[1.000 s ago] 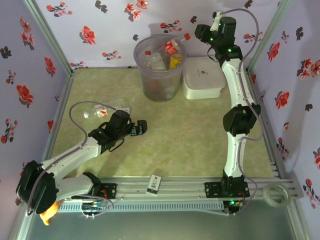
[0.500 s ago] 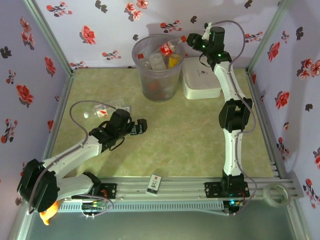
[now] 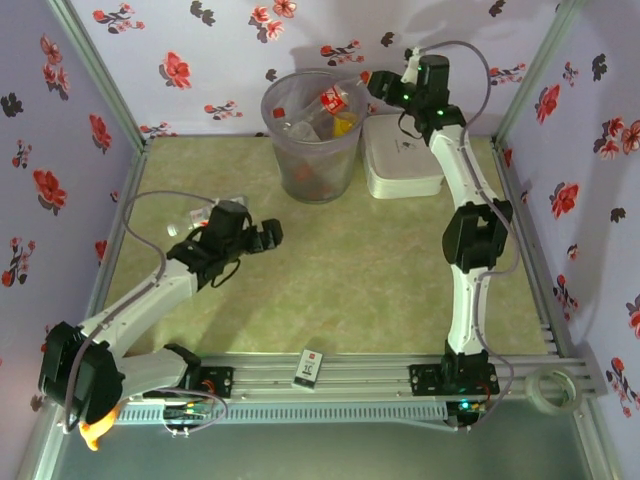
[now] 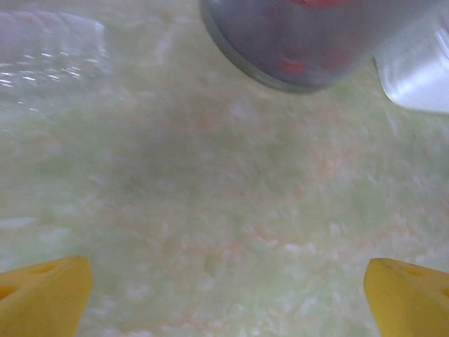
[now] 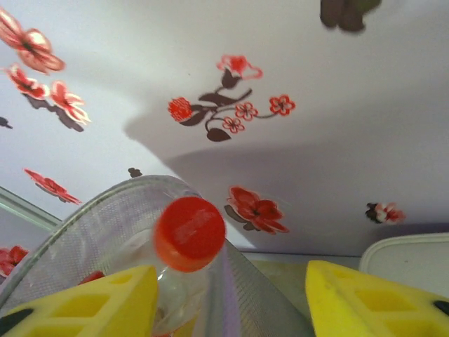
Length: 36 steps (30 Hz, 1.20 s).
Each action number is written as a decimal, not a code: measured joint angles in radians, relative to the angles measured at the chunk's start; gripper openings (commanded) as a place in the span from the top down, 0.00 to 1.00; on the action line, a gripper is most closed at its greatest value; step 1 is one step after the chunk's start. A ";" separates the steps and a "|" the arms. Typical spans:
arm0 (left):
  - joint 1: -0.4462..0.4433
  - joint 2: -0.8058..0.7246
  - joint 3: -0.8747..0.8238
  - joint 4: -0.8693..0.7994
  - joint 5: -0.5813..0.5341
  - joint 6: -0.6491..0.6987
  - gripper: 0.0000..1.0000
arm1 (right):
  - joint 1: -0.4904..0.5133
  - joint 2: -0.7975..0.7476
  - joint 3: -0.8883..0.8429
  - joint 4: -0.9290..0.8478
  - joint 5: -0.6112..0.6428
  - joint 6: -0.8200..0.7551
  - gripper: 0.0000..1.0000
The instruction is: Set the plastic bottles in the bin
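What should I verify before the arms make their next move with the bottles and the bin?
1. Jaws of the right gripper open: ok, fingers wide apart, the cap of the red-capped bottle between them.
2. That bottle fully inside the bin: cannot tell, its cap stands at the rim.
3. Bin upright: ok.
4. Jaws of the left gripper open: ok, above the bare table.
5. All bottles binned: not ok, a clear bottle lies on the table near the left gripper.

arms: white links, black joints | fingers: yellow (grey cables)
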 measured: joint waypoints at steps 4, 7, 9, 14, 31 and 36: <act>0.130 0.061 0.108 -0.089 -0.013 0.035 0.00 | -0.014 -0.143 -0.127 -0.002 0.025 -0.035 0.32; 0.204 0.142 0.212 -0.151 -0.040 0.129 0.00 | -0.025 -0.269 -0.268 0.010 0.039 -0.062 0.26; 0.242 0.217 0.292 -0.182 -0.065 0.201 0.00 | -0.029 -0.356 -0.385 0.020 0.050 -0.079 0.23; 0.327 0.424 0.461 -0.247 -0.085 0.286 0.00 | -0.032 -0.568 -0.690 0.029 0.066 -0.098 0.19; 0.539 0.693 0.570 -0.257 -0.075 0.306 0.00 | -0.032 -1.001 -1.163 -0.138 0.107 -0.126 0.17; 0.559 0.702 0.564 -0.224 0.005 0.304 0.00 | -0.032 -1.003 -1.175 -0.153 0.113 -0.131 0.17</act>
